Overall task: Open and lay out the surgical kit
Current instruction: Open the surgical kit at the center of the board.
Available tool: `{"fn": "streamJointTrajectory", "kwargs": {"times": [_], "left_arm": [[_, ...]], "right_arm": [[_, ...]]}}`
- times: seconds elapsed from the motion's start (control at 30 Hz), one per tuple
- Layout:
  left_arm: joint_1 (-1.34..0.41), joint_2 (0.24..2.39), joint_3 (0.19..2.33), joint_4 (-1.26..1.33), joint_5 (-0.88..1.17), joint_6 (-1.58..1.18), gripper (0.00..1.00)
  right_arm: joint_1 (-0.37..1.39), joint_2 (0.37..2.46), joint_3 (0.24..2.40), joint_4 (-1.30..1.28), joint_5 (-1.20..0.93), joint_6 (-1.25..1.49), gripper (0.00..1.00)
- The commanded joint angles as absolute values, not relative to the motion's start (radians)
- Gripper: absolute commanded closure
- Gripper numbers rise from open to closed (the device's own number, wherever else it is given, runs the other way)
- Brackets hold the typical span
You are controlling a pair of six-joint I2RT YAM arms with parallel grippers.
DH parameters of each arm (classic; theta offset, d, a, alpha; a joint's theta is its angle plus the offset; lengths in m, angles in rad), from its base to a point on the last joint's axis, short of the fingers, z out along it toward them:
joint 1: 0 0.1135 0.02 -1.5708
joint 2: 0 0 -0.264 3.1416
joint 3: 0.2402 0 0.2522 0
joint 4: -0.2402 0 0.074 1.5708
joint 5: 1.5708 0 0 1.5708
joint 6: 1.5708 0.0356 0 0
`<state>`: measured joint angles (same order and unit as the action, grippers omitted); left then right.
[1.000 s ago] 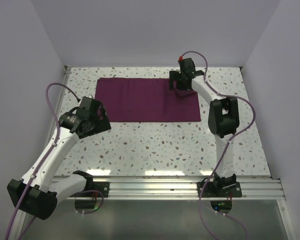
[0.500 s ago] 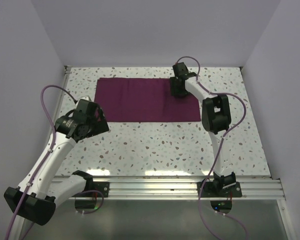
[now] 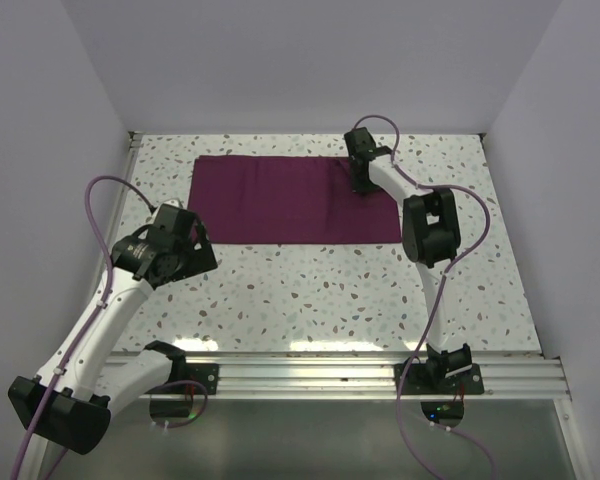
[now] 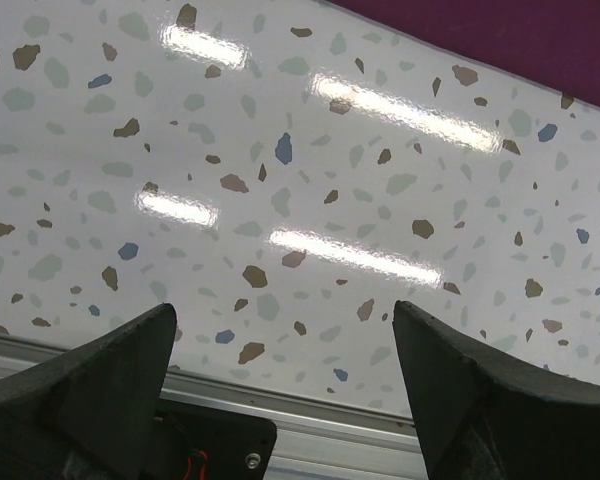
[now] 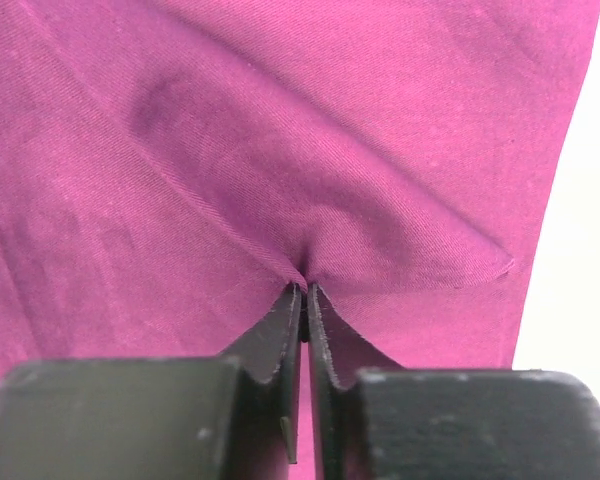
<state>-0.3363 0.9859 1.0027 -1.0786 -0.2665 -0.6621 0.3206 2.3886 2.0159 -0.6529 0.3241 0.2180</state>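
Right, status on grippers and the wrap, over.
Right gripper shut, pinching a fold of the purple cloth wrap. Left gripper open above the table. Nothing in the way.

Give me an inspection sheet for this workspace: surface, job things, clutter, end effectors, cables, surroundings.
Surface: speckled table, light glare streaks.
Job's things: purple cloth wrap lying flat at the far side; nothing else of the kit in view.
Clutter: nothing seen.
End effectors: right end effector shut on a pinch of the wrap; left end effector open over bare table.
Cables: purple cables loop along both arms.
Surroundings: plain pale walls; metal rail at near edge.
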Motion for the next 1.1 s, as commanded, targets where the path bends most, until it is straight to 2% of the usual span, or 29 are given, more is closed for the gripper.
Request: {"fn": "streamJointTrajectory", "kwargs": {"times": [0.0,0.37,0.67,0.87,1.07], "left_arm": [[-0.341,0.974,1.002,-1.068,-0.282,-0.631,0.07],[-0.341,0.983,1.006,-1.022,-0.278,-0.565,0.00],[-0.341,1.009,1.084,-0.956,-0.212,-0.528,0.00],[-0.339,1.083,1.241,-0.956,-0.235,-0.500,0.00],[-0.339,1.149,1.431,-0.983,-0.282,-0.512,0.00]], "right_arm": [[0.321,2.385,2.048,-0.693,0.351,0.219,1.00],[0.327,2.298,2.068,-0.767,0.394,0.206,1.00],[0.359,2.074,2.056,-0.914,0.423,0.222,1.00],[0.428,1.820,1.904,-1.002,0.350,0.282,1.00],[0.528,1.484,1.542,-1.005,0.220,0.409,1.00]]}}
